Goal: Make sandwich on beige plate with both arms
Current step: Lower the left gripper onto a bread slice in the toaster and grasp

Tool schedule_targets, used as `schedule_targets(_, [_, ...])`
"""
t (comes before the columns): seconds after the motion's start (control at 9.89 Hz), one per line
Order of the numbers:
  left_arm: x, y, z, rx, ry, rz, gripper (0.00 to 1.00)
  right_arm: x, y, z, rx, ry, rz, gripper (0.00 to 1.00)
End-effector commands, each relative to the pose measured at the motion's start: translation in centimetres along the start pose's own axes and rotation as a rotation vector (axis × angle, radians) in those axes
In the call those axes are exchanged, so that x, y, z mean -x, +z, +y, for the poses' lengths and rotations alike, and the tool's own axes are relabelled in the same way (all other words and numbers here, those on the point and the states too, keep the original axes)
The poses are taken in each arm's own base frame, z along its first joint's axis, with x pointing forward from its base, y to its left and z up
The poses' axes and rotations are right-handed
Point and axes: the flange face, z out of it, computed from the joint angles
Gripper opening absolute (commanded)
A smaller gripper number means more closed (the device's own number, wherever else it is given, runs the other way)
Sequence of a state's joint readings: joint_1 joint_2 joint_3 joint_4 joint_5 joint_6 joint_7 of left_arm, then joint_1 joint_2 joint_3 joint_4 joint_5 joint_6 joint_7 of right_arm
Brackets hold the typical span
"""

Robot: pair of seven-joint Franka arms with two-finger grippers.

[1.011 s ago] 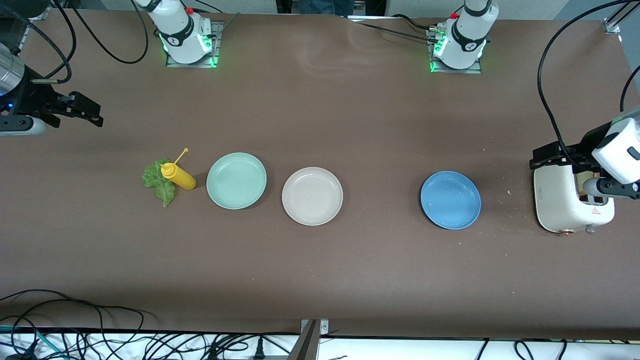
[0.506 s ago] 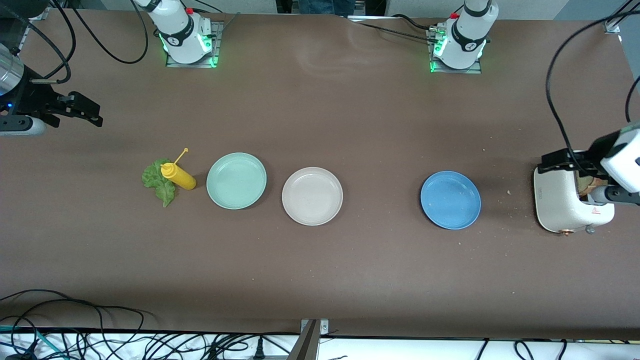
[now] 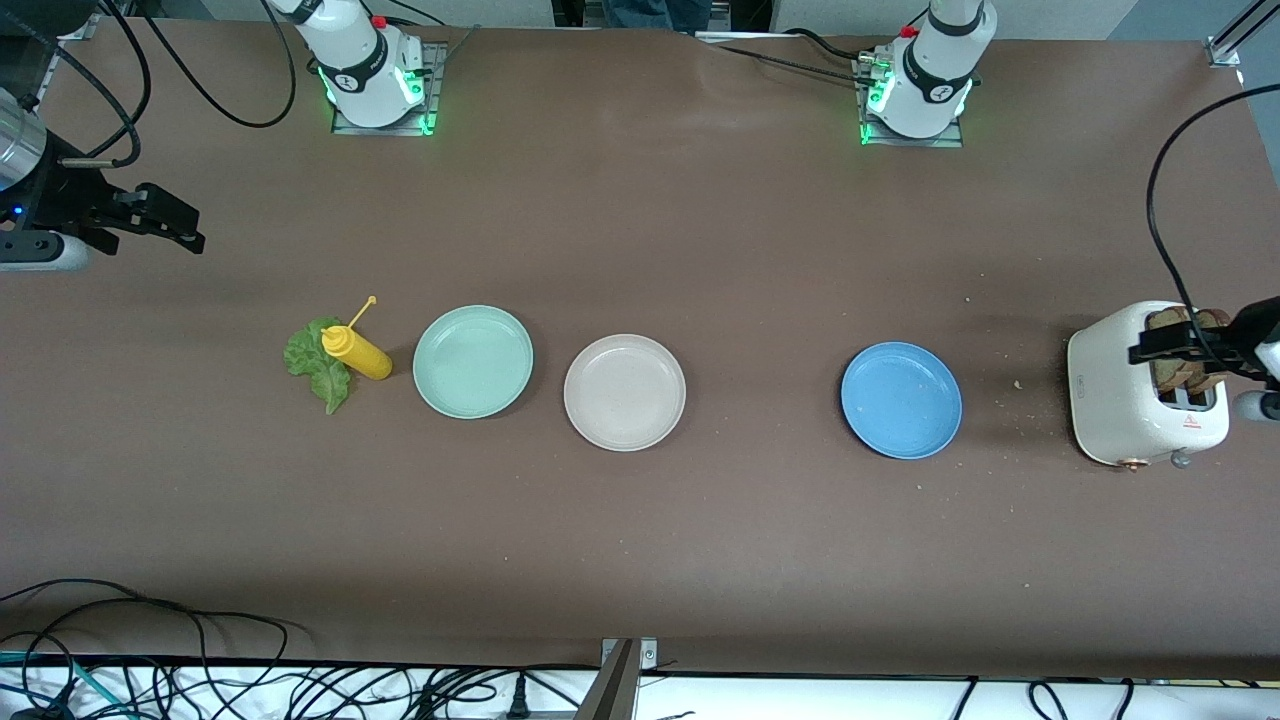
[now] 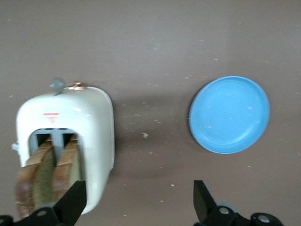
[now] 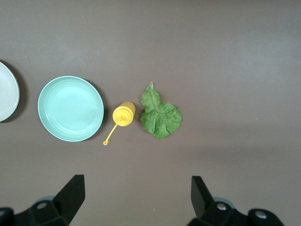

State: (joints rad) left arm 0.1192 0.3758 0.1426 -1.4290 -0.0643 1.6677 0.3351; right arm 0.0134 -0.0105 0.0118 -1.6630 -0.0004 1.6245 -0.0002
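**Both grippers spread wide, bread in the toaster, beige plate bare**

Sitting near the middle of the table [image 3: 640, 560]: the beige plate [image 3: 624, 392], round and shallow, carrying nothing. Lying just beside it, toward the right arm's end: a mint-green plate [image 3: 473, 361], also bare. Resting past that, toward the same end: a yellow squeeze bottle [image 3: 356, 352], standing upright, its capped end overlapping a ruffled lettuce leaf [image 3: 317, 363] in the front view; touching or merely close, hard to tell from the wrist view.

Sitting well apart from the beige plate, toward the left arm's end: a blue plate [image 3: 901, 400], bare apart from a few specks. Standing close to the table's edge at the left arm's end: a white toaster [image 3: 1125, 390], with two bread slices [image 4: 49, 176] sticking up out of its slots, side by side.

Hanging over the toaster: the left gripper [image 4: 138, 202], fingers spread wide and pinching nothing, one fingertip over the bread slices and the other over bare table beside the toaster.

Waiting at the table's edge at the right arm's end: the right gripper [image 5: 136, 195], fingers likewise spread wide and holding nothing, over bare table short of the lettuce leaf and bottle.

Scattered on the brown surface between toaster and blue plate: pale crumbs [image 3: 1018, 384].
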Motion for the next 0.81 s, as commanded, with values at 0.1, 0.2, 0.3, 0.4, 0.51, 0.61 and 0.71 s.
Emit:
schedule_targets(0.1, [1.8, 2.5, -3.7, -0.027, -0.003, -0.017, 1.00, 0.3, -0.7, -0.1, -0.019, 0.011, 0.002, 1.00])
schedule_targets(0.2, [2.6, 3.5, -5.3, -0.019, -0.029, -0.036, 1.00, 0.4, -0.7, -0.1, -0.019, 0.011, 0.000, 1.00])
schedule_targets(0.3, [2.9, 4.0, -5.7, -0.039, -0.028, -0.054, 1.00, 0.3, -0.7, -0.1, -0.019, 0.011, 0.002, 1.00])
schedule_targets(0.4, [3.0, 4.5, -6.0, -0.069, -0.023, -0.060, 1.00, 0.4, -0.7, -0.1, -0.019, 0.011, 0.000, 1.00])
schedule_targets(0.51, [3.1, 5.0, -6.2, -0.067, -0.027, -0.061, 1.00, 0.3, -0.7, -0.1, -0.019, 0.011, 0.002, 1.00])
schedule_targets(0.61, [3.3, 5.5, -6.3, -0.063, -0.033, -0.069, 1.00, 0.4, -0.7, -0.1, -0.019, 0.011, 0.000, 1.00])
schedule_targets(0.71, [3.6, 5.9, -6.2, -0.063, -0.042, -0.069, 1.00, 0.3, -0.7, -0.2, -0.019, 0.009, 0.002, 1.00])
